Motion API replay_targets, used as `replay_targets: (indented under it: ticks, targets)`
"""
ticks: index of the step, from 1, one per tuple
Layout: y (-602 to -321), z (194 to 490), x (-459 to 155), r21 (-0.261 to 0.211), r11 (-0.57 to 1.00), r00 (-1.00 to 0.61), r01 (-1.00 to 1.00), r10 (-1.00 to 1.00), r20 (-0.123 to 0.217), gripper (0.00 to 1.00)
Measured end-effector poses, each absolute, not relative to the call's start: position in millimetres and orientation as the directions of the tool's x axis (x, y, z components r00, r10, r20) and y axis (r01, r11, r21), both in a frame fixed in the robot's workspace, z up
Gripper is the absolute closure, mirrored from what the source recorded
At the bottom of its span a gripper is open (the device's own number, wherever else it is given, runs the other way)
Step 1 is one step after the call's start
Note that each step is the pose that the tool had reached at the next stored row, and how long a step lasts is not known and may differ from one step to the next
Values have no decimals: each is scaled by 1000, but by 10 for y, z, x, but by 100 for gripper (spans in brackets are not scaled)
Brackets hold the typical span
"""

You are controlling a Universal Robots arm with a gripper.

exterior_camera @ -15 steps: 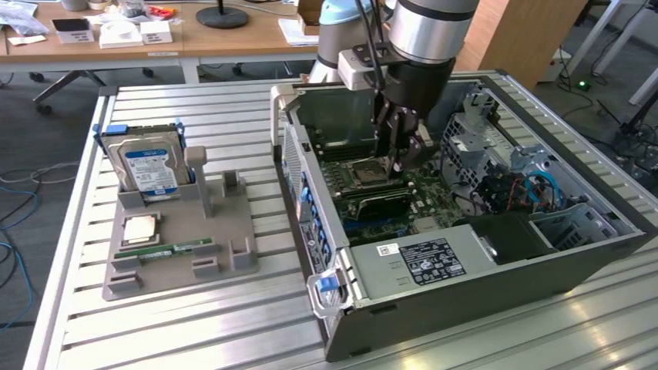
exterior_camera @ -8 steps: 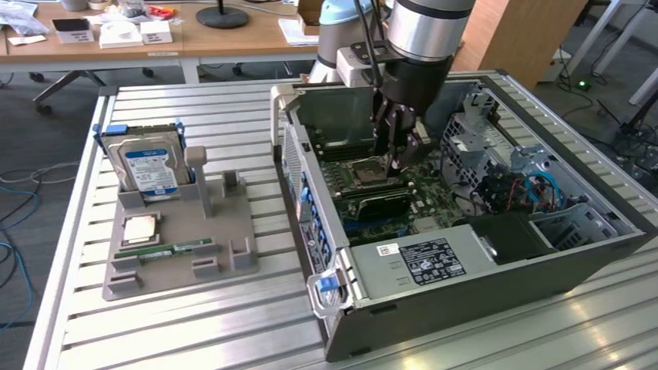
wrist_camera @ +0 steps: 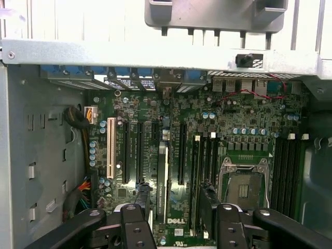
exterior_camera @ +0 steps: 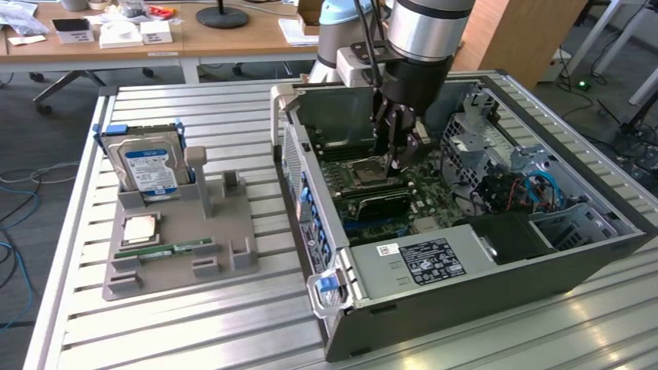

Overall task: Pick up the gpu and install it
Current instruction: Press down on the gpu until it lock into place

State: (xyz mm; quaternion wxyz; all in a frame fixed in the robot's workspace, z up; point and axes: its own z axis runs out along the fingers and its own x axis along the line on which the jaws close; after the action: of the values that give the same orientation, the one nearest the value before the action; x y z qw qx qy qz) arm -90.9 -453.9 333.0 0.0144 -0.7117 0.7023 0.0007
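Note:
The gpu (exterior_camera: pixel 377 203) stands on its edge in a slot of the motherboard (exterior_camera: pixel 432 202) inside the open computer case (exterior_camera: pixel 411 308), its dark face showing. In the wrist view the gpu (wrist_camera: pixel 163 179) appears as a thin edge between the long black slots. My gripper (exterior_camera: pixel 399 154) hangs inside the case just above the board. Its fingers are spread to either side of the card's edge, and the gripper (wrist_camera: pixel 175 199) is open with a gap on both sides, so nothing is held.
A grey parts holder (exterior_camera: pixel 180 247) sits at the exterior view's left with a silver hard drive (exterior_camera: pixel 151 168), a processor chip (exterior_camera: pixel 140 227) and a RAM stick (exterior_camera: pixel 165 251). The case walls, drive cage (exterior_camera: pixel 478 146) and power supply (exterior_camera: pixel 427 262) close in around the gripper.

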Motion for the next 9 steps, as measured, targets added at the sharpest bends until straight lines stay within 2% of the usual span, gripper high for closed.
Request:
replay_targets:
  ticks: [5,6,7,8,9]
  targets:
    - [-4539,3329,-909,-20,-13,14,-1000,-1000,-21,48]
    - [-4539,3329,-909,-20,-13,14,-1000,-1000,-21,50]
    - [-4539,3329,-909,-19,-13,14,-1000,-1000,-21,56]
    - [-4539,3329,-909,-20,-13,14,-1000,-1000,-21,56]
    - [-4539,3329,-909,-20,-13,14,-1000,-1000,-21,62]
